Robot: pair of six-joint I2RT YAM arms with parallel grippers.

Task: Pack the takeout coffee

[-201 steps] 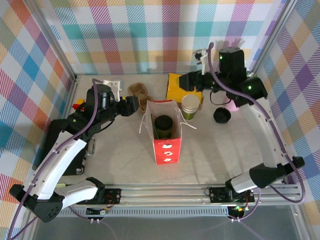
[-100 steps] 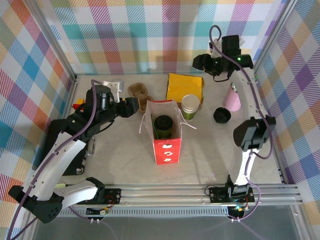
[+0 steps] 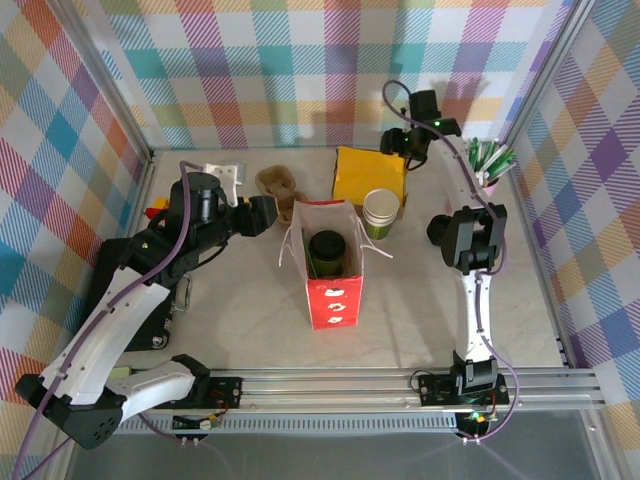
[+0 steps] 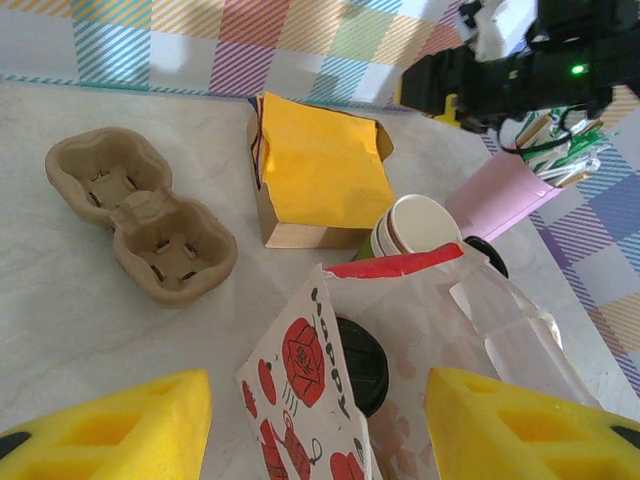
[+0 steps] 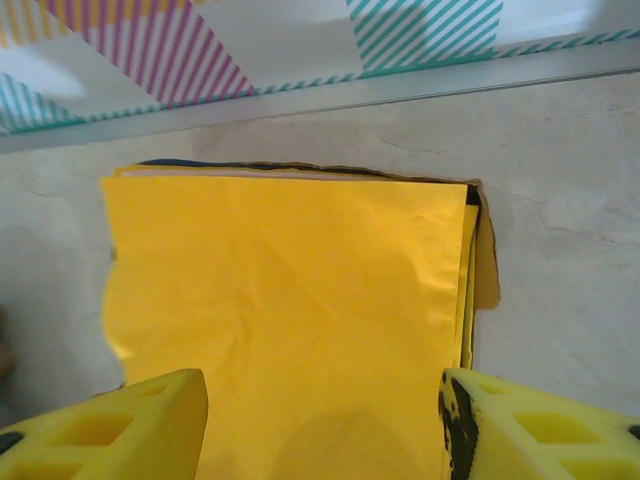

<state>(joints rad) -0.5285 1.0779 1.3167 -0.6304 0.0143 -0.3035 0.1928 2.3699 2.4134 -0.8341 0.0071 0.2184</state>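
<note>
Overhead, shows the takeout coffee [image 3: 326,250] upright inside the red-and-white bag [image 3: 333,297], left gripper [image 3: 272,213] just beside that bag, right gripper [image 3: 392,143] above the yellow bag [image 3: 368,175]; left wrist, shows left fingers [image 4: 120,425] wide apart, gripping nothing, black lid [image 4: 362,365] down in the bag; right wrist, shows right fingers [image 5: 110,425] spread wide over the yellow bag, empty.

Left arm bent forward, left gripper [image 3: 266,213] just left of the red paper bag [image 3: 333,295], jaws parted and empty; right arm stretched out, right gripper [image 3: 393,141] beyond the bag, jaws parted and empty.

Overhead and wrist views share yellow bag [image 3: 370,175].
</note>
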